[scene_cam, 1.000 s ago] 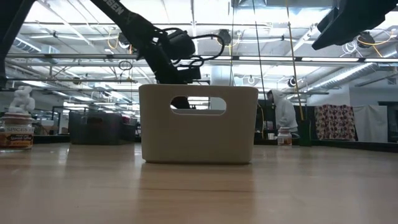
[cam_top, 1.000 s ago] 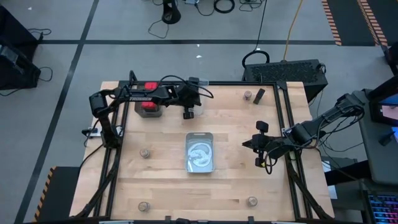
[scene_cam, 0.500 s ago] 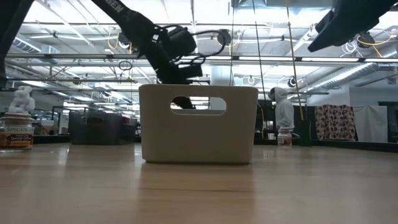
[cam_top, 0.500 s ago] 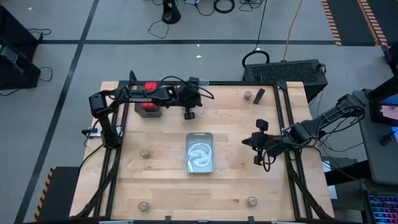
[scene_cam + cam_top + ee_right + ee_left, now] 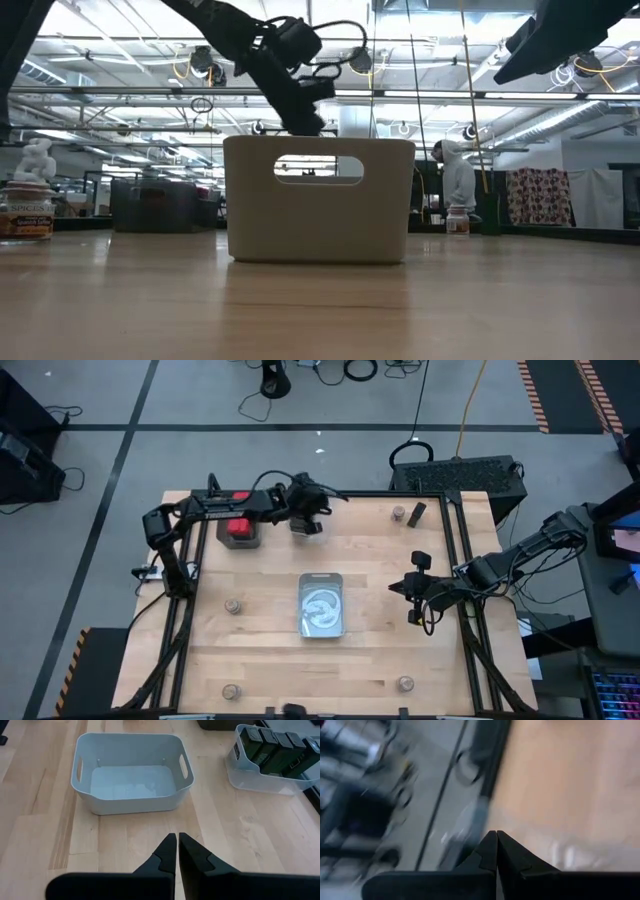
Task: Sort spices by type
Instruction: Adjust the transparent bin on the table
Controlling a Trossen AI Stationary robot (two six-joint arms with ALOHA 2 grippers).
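Red boxy containers [image 5: 240, 528] stand in a dark bin near the far left corner; the right wrist view shows dark boxy containers [image 5: 272, 750] in a separate clear bin. One black box [image 5: 418, 512] and a round jar [image 5: 398, 512] stand at the far edge. Other round jars [image 5: 233, 605] [image 5: 230, 692] [image 5: 405, 682] stand apart on the table. My left gripper [image 5: 305, 520] [image 5: 496, 840] hangs shut and empty, just right of the red containers, high above the table [image 5: 300, 120]. My right gripper [image 5: 415, 600] [image 5: 176, 840] hovers shut and empty right of the grey bin.
A pale grey bin with cut-out handles [image 5: 322, 603] [image 5: 132, 780] [image 5: 318, 200] sits mid-table, with nothing in it. The clear bin's wall [image 5: 250, 782] shows beyond it. Bare wood lies along the near edge and between the scattered jars. Black frame rails border the table.
My left gripper has risen from behind the grey bin's handle height to above its rim, moving toward the table's far edge and turning as it went. Its fingers hold nothing. The right arm has stayed about where it was.
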